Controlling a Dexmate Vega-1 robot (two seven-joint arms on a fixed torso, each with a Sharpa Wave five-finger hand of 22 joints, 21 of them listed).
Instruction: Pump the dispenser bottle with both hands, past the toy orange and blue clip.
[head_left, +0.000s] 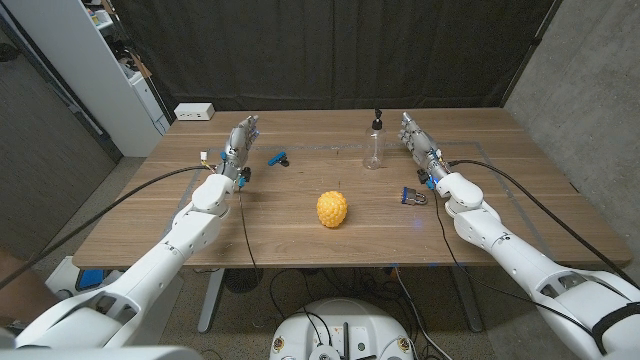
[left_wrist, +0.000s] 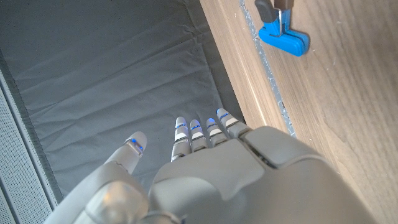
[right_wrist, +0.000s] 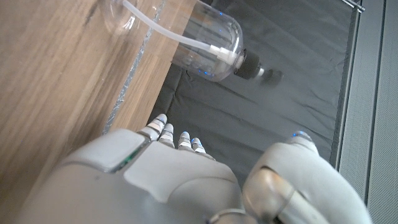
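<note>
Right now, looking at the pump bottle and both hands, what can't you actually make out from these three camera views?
- Dispenser bottle, right wrist view: its base is cut off by the picture's edge.
- Its pump head, head view: too small to tell which way the nozzle faces.
- Blue clip, left wrist view: cut off by the edge.

A long wooden desk (head_left: 300, 240) with a brown grain top stands before a dark, creased fabric curtain (head_left: 330, 50) that hangs across the back. On the desk's far left corner lies a small white rectangular box (head_left: 194, 111). A padlock, blue with a grey metal part (head_left: 413, 196), lies on the desk's right part. A white shelving unit (head_left: 110, 60) stands at the left, and a grey concrete wall (head_left: 590, 90) rises at the right. Black cables (head_left: 410, 300) trail under the desk.
</note>
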